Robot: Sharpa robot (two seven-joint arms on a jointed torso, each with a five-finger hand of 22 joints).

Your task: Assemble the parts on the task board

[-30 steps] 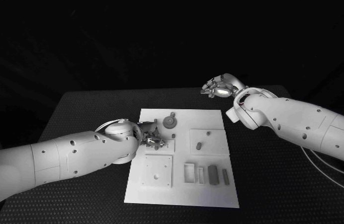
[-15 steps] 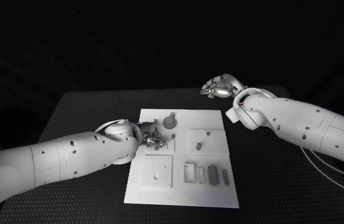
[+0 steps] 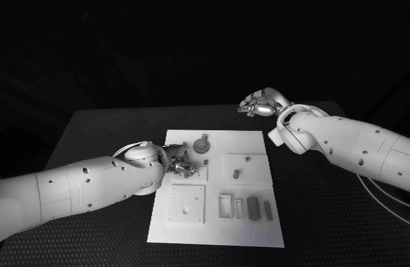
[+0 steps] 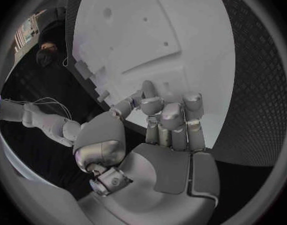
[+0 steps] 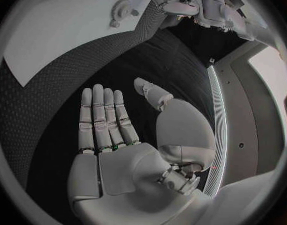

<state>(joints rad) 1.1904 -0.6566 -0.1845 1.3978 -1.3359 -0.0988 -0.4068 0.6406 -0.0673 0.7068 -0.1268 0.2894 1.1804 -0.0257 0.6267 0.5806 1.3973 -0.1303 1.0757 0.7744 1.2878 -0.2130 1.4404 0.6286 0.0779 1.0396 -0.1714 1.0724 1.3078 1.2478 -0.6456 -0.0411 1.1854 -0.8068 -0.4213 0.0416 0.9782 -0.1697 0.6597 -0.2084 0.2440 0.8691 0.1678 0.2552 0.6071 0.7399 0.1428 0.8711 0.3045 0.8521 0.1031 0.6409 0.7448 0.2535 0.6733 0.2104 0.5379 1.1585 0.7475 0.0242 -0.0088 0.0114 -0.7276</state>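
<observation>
Centrally, white task board (image 3: 247, 231) carries grey parts (image 3: 253, 208); left robot hand (image 3: 181, 167) fingers curled, grasp unclear; right robot hand (image 5: 128, 135) flat, empty.

The left hand (image 3: 181, 167) sits still over the task board (image 3: 256, 231) now.

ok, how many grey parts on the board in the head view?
At least 5 clearly: a round part near the far edge, a small peg just below it, a short peg mid-right, a wide bar and a thin bar near-right. The left hand may hide more.
</observation>
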